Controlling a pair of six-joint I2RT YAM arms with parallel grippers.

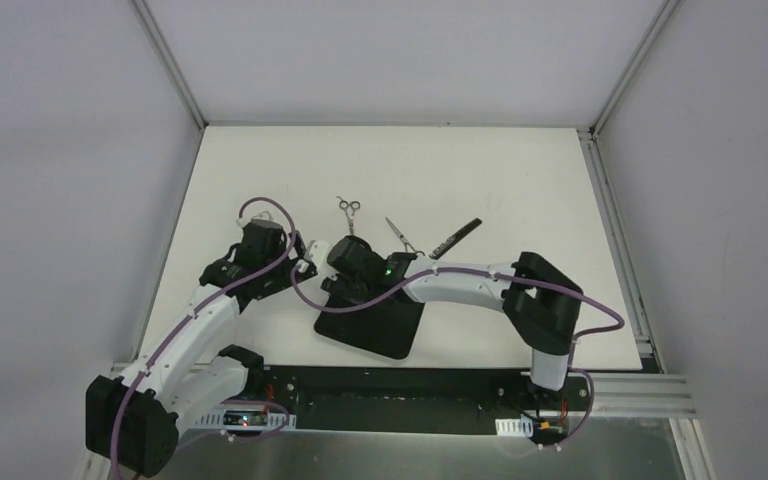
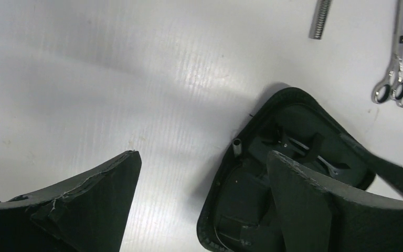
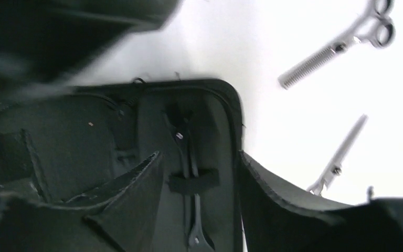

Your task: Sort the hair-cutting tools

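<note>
The black zip case [image 1: 372, 322] lies open mid-table. My right gripper [image 1: 348, 268] hovers open over its far half. In the right wrist view its jaws [image 3: 199, 157] straddle a slim dark tool [image 3: 191, 210] held under an elastic strap in the case [image 3: 84, 131]. My left gripper [image 1: 305, 258] is open and empty beside the case's left edge [image 2: 203, 155]. Silver ring-handled scissors [image 1: 348, 212], a second pair of scissors [image 1: 400, 236] and a thin black comb [image 1: 457, 238] lie behind the case. Toothed shears [image 3: 336, 50] and plain scissors [image 3: 338, 157] show in the right wrist view.
The white table [image 1: 520, 180] is walled at the back and both sides by white panels with metal rails [image 1: 615, 230]. The left wrist view shows the open case [image 2: 252, 199], silver scissors [image 2: 396, 63] and a toothed blade tip [image 2: 321, 20] on the table.
</note>
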